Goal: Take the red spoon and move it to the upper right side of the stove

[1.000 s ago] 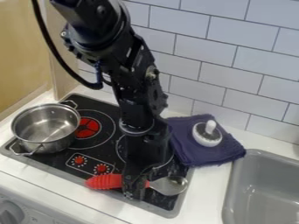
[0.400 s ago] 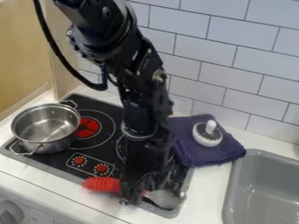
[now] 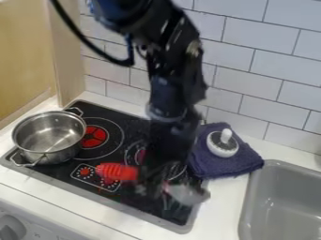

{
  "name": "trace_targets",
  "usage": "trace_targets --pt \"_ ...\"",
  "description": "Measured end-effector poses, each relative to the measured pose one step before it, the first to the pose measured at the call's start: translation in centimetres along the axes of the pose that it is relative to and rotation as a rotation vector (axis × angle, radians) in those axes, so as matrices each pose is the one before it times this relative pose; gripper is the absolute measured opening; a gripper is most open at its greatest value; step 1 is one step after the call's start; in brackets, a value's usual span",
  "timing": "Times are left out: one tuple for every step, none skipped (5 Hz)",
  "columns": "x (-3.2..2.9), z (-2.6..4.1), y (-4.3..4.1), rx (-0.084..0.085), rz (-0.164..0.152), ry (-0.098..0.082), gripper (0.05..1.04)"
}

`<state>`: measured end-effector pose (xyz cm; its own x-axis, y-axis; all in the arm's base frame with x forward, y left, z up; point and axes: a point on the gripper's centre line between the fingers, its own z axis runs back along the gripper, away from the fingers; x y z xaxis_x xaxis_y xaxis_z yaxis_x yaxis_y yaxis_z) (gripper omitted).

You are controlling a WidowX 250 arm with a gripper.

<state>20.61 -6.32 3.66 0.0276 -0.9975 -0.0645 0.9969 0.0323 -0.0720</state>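
Observation:
The black gripper [image 3: 151, 184] hangs over the right front part of the black stove [image 3: 123, 123], blurred, shut on the middle of the red spoon. The spoon's red handle [image 3: 117, 172] sticks out to the left, over the knob markings. Its silver bowl [image 3: 187, 194] points right, by the stove's right edge. The part of the spoon between handle and bowl is mostly hidden by the gripper. The arm covers much of the right burner.
A steel pot [image 3: 49, 137] stands on the stove's left side. Right of the stove lies a folded purple cloth [image 3: 235, 161] with a white-and-black lid [image 3: 222, 143] on it. A grey sink [image 3: 282, 201] is at the right, and a tiled wall behind.
The gripper and arm have risen a little, carrying the spoon up from the stove's front edge; its handle now overlaps the knob markings.

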Motion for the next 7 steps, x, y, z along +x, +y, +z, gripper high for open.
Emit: trace_targets --pt "0.442 2.116 2.201 0.0520 -0.0007 -0.0057 0.318" --pt "0.385 1.161 3.583 0.0535 0.0156 -0.0190 0.318" --pt "-0.670 0.275 3.428 0.0281 0.0251 -0.0040 0.318" --pt "-1.300 -1.007 1.733 -0.0180 0.0315 0.0135 0.318" --pt "-1.384 -0.656 1.418 -0.0009 0.0364 0.0073 0.318" --pt "-1.918 -0.499 0.435 -0.0090 0.0463 0.0147 0.318" --pt "-2.178 -0.674 0.644 -0.0133 0.0538 0.0154 0.318"
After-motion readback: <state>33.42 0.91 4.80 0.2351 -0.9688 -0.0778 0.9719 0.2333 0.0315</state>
